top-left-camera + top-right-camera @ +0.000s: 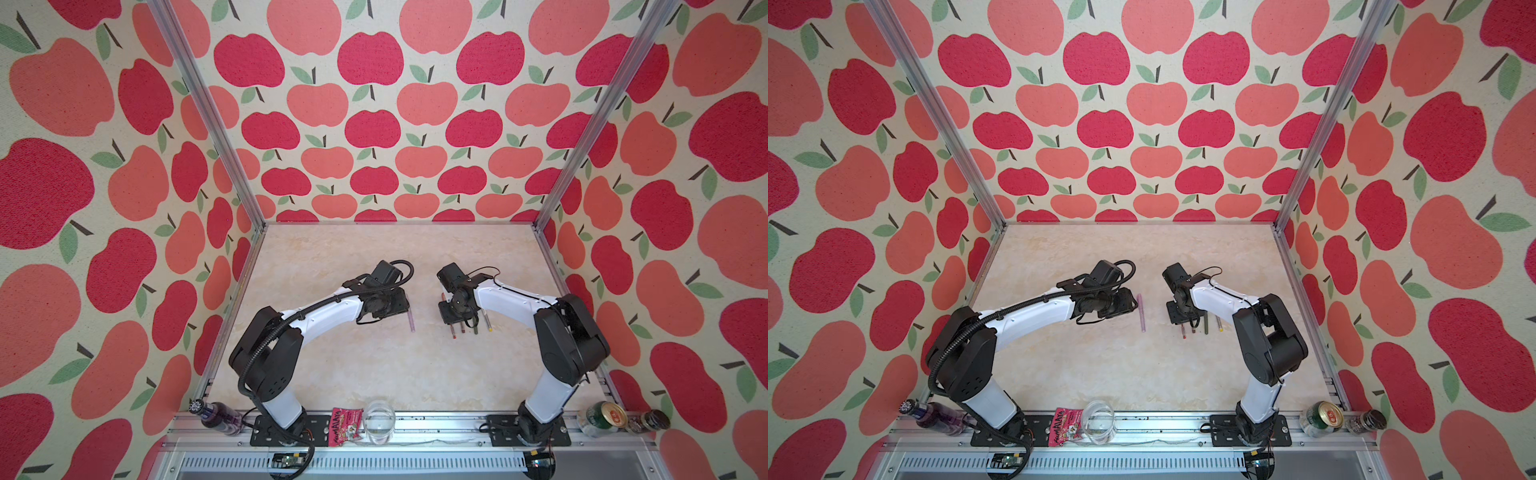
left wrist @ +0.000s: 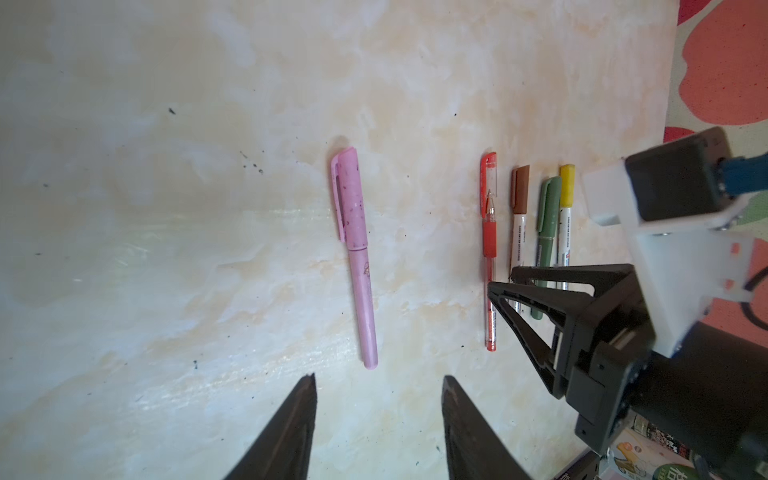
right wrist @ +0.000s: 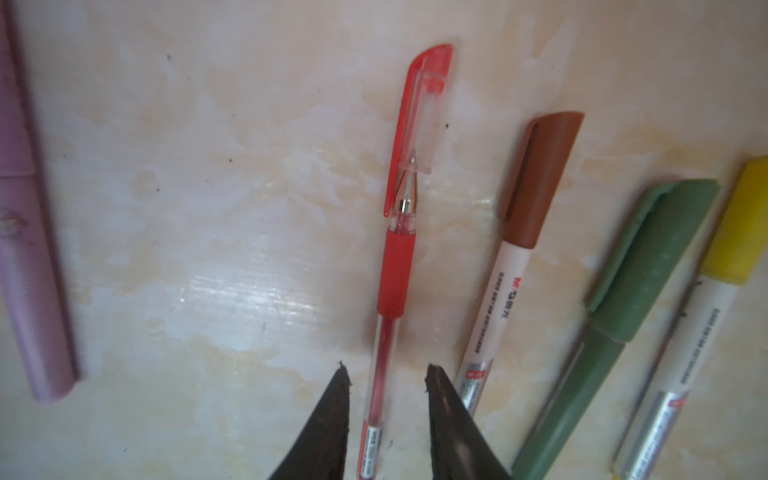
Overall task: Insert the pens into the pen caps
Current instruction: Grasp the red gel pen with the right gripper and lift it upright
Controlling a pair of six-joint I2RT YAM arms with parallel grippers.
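Note:
Five pens lie side by side on the marble table, each with a pen cap on its tip. The lilac-pink pen (image 2: 361,299) with its pink cap (image 2: 349,195) lies alone, just beyond my left gripper (image 2: 378,377), which is open and empty. My right gripper (image 3: 385,367) is open and straddles the barrel of the red pen (image 3: 397,266), with a gap on each side. The red cap (image 3: 424,116) is clear-walled. Beside it lie a white pen with a brown cap (image 3: 540,174), a green pen (image 3: 582,382) with a green cap (image 3: 652,257), and a white pen with a yellow cap (image 3: 739,224).
In both top views the arms meet mid-table, with the pink pen (image 1: 1141,312) between them. On the front rail stand a purple bottle (image 1: 218,415), a snack packet (image 1: 345,426), a glass (image 1: 378,422), a can (image 1: 602,417) and a dark jar (image 1: 650,422). Apple-print walls enclose the table.

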